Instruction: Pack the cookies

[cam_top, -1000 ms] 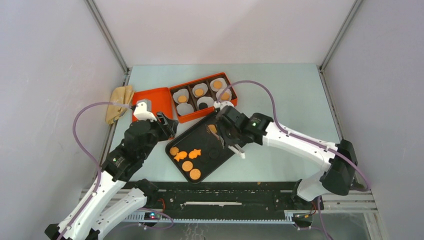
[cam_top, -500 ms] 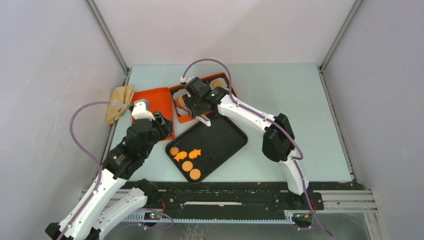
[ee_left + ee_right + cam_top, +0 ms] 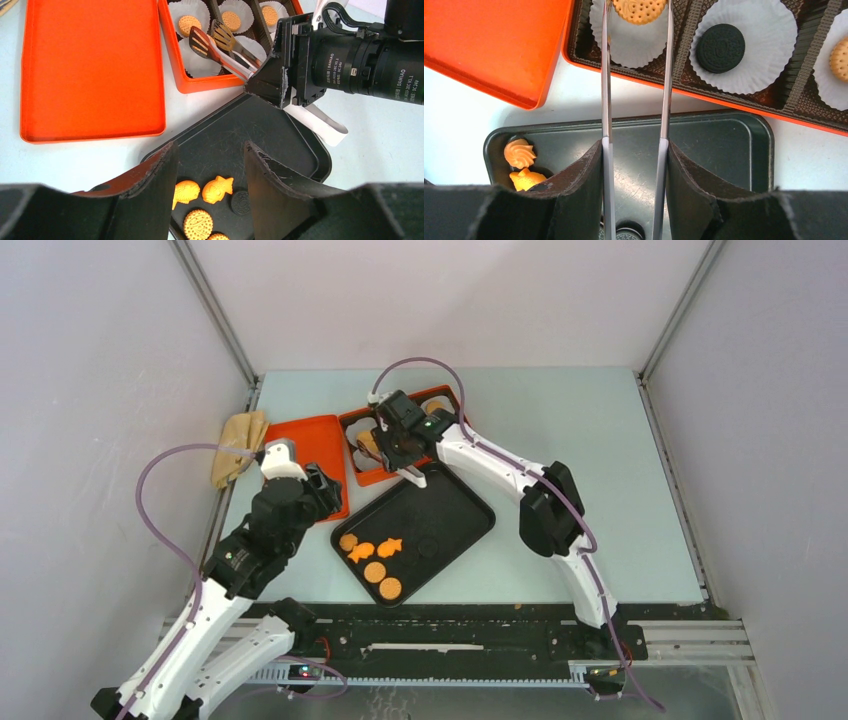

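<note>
While the left jaws stand open and empty by the black tray (image 3: 445,525), where orange cookies (image 3: 372,558) lie at its near end, the right jaws grip tongs (image 3: 667,90). Between the tong tips, a round orange cookie (image 3: 639,9) sits over a white liner (image 3: 634,42) in the orange box (image 3: 200,85) beyond.

The worktop (image 3: 600,440) carries a black tray (image 3: 280,130) beside the left fingers (image 3: 150,195), orange lid (image 3: 90,70) and box (image 3: 171,50) beyond, cloth (image 3: 238,445) leftward.
</note>
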Controlling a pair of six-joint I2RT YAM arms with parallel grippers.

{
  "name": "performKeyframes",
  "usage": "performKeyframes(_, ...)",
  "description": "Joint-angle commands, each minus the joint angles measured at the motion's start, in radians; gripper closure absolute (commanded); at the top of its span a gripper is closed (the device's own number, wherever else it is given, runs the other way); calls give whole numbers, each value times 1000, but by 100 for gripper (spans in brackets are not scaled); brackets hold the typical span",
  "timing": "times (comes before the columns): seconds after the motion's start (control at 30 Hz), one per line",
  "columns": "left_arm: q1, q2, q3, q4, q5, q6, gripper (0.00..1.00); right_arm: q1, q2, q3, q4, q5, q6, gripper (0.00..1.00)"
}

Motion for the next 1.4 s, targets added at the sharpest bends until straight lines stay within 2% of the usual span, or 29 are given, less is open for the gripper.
performKeyframes(0.0, 11, 6, 45, 17, -4, 14, 44, 0, -20, 7, 39, 12, -25, 70)
performKeyframes(0.2, 12, 4, 43, 17, -3, 13, 44, 4, -21, -14, 29, -8, -23, 68)
performKeyframes(0.3, 12, 7, 43, 21, 11, 13, 44, 10, -22, -25, 32, 8, -19, 53)
performKeyframes(0.4, 12, 9, 42, 33, 42, 15, 43, 8, -24, -27, 35, 19, -15, 46)
performKeyframes(0.7, 12, -22, 36, 40, 65, 16, 39, 2, -50, -10, 45, 7, -5, 45)
performKeyframes(0.87, 12, -32, 41, 41, 61, 17, 39, 7, -169, -75, 68, 41, 4, 50)
performKeyframes(1.0, 12, -24, 53, 46, 46, 23, 39, 6, -304, -154, 97, 82, 5, 65)
performKeyframes(1.17, 12, 27, 72, 59, 54, 23, 44, -19, -433, -228, 66, 188, -1, 72)
performKeyframes(1.23, 12, 53, 78, 70, 71, 23, 48, -45, -491, -299, 64, 246, -1, 76)
performKeyframes(1.37, 12, 104, 87, 99, 100, 25, 53, -156, -622, -505, 95, 293, 36, 77)
